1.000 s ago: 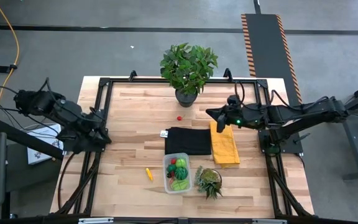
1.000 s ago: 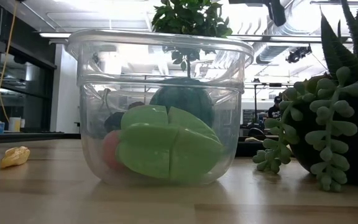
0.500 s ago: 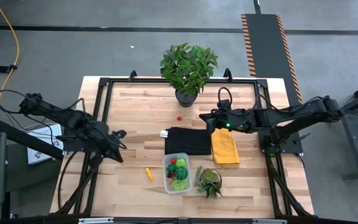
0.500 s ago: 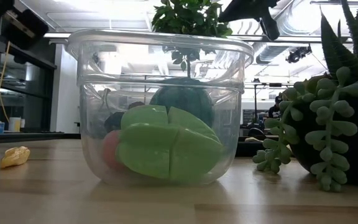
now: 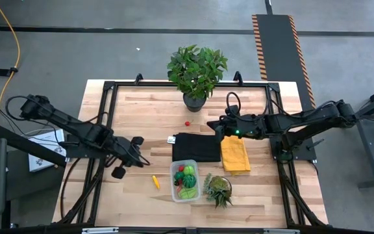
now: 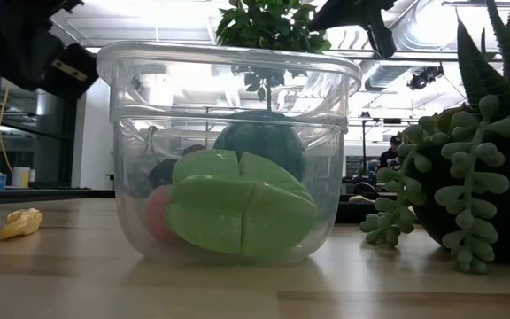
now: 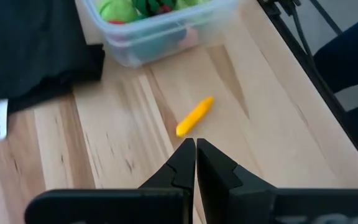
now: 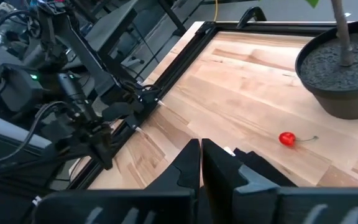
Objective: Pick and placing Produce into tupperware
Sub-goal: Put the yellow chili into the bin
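Note:
The clear tupperware (image 5: 185,181) stands near the table's front edge and holds green, red and dark produce pieces (image 6: 237,213). A small yellow-orange stick (image 5: 155,182) lies flat on the wood to its left, also seen in the left wrist view (image 7: 194,116). A red cherry (image 5: 187,121) lies on the wood in front of the plant pot, also seen in the right wrist view (image 8: 286,139). My left gripper (image 7: 196,143) is shut and empty, slanting down just short of the stick. My right gripper (image 8: 201,144) is shut and empty, hovering right of the cherry.
A black cloth (image 5: 197,147) and a yellow cloth (image 5: 234,153) lie side by side mid-table. A potted leafy plant (image 5: 197,71) stands at the far edge. A small succulent (image 5: 218,188) sits right of the tupperware. Bare wood lies left of the stick.
My left gripper has swung from the table's left edge toward the right and near side and gone down, ending just short of the yellow-orange stick. My right gripper has shifted slightly left toward the cherry. The produce and tupperware have kept still.

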Action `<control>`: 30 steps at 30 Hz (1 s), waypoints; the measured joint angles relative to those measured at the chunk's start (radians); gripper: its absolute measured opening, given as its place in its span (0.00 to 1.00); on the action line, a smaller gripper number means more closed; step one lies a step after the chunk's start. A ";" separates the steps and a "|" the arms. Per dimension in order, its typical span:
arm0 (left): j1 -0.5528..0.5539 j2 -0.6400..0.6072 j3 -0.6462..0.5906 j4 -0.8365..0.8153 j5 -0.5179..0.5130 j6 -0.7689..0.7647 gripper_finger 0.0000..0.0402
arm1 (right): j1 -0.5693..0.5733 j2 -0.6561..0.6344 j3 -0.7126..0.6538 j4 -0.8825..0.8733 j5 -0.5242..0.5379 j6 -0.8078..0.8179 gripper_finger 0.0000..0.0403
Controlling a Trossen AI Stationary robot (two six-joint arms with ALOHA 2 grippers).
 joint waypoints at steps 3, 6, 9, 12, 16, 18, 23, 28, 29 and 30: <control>0.000 0.059 0.000 0.072 -0.004 0.023 0.01 | 0.001 0.000 0.000 0.000 -0.010 -0.002 0.02; 0.000 0.120 0.000 0.120 -0.004 0.049 0.04 | 0.001 0.000 0.000 0.000 -0.024 -0.002 0.02; 0.000 0.178 0.000 0.143 -0.004 0.052 0.11 | 0.001 0.000 0.000 0.000 -0.044 -0.002 0.02; 0.000 0.233 0.000 0.150 -0.004 0.045 0.21 | 0.003 0.000 0.000 0.000 -0.055 -0.002 0.02; 0.000 0.289 0.000 0.179 -0.004 0.082 0.31 | 0.009 0.000 0.000 -0.001 -0.056 -0.007 0.02; 0.000 0.315 0.000 0.197 -0.002 0.120 0.33 | 0.009 0.000 0.000 -0.001 -0.056 -0.007 0.02; 0.000 0.376 0.000 0.212 0.017 0.157 0.32 | 0.012 0.000 0.000 -0.002 -0.057 -0.010 0.02; 0.000 0.426 0.000 0.257 0.019 0.170 0.31 | 0.013 0.000 0.000 -0.002 -0.064 -0.010 0.02; 0.000 0.435 0.000 0.268 0.021 0.175 0.31 | 0.013 0.000 0.000 -0.002 -0.065 -0.010 0.02; 0.000 0.444 0.000 0.276 0.022 0.180 0.31 | 0.013 0.000 0.000 -0.002 -0.067 -0.011 0.02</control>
